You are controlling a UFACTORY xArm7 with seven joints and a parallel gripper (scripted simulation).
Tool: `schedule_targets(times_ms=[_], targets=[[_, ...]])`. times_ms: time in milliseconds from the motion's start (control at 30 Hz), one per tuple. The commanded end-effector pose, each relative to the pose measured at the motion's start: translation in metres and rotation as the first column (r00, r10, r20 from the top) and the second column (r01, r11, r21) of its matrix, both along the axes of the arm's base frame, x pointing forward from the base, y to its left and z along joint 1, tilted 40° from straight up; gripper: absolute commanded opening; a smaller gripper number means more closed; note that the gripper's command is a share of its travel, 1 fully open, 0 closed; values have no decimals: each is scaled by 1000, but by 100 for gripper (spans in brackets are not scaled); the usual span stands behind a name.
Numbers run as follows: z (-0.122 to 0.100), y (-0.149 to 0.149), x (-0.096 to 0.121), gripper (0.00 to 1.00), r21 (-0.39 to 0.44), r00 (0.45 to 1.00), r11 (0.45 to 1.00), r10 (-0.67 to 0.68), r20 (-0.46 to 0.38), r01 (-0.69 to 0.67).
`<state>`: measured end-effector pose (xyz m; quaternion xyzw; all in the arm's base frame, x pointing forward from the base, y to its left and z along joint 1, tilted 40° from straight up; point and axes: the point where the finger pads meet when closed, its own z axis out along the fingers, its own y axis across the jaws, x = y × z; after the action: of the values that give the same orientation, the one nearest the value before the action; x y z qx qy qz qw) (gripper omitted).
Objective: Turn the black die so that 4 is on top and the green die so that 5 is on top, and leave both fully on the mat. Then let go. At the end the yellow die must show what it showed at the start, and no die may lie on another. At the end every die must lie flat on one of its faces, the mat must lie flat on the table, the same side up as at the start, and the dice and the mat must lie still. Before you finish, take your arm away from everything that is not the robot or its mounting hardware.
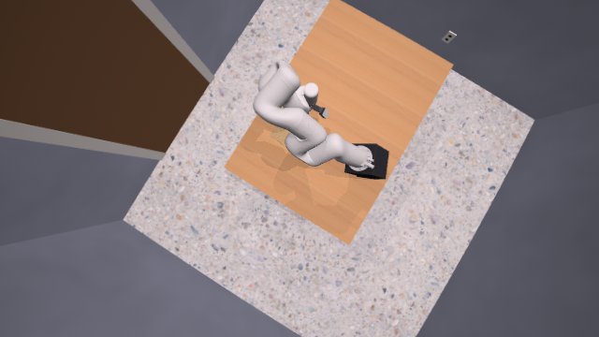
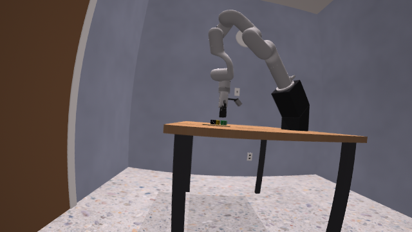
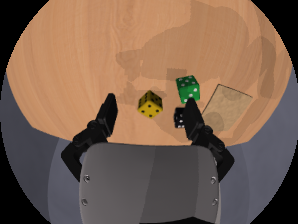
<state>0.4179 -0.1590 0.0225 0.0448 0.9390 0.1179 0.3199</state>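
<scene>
Gripper [image 3: 148,115] wide open, empty, above dice. Black die [image 3: 180,119] likely light, rigid, slick; pinch opposite flat side faces.

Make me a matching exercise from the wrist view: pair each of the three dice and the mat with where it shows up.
Things:
1. yellow die
2. black die
3. green die
4. mat

Places in the wrist view:
A. partly hidden behind a fingertip
B. pale flat square, furthest right of the four
C. seen in the gap between the fingers of the open gripper
D. highest in the picture of the three dice

Pairs: 1-C, 2-A, 3-D, 4-B
</scene>
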Motion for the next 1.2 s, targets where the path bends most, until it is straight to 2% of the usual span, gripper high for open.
schedule_targets(times_ms=[0, 1167], targets=[[0, -1, 0, 100, -1, 1000, 1000, -2, 1, 2], [0, 5, -3, 100, -1, 1000, 1000, -2, 1, 2]])
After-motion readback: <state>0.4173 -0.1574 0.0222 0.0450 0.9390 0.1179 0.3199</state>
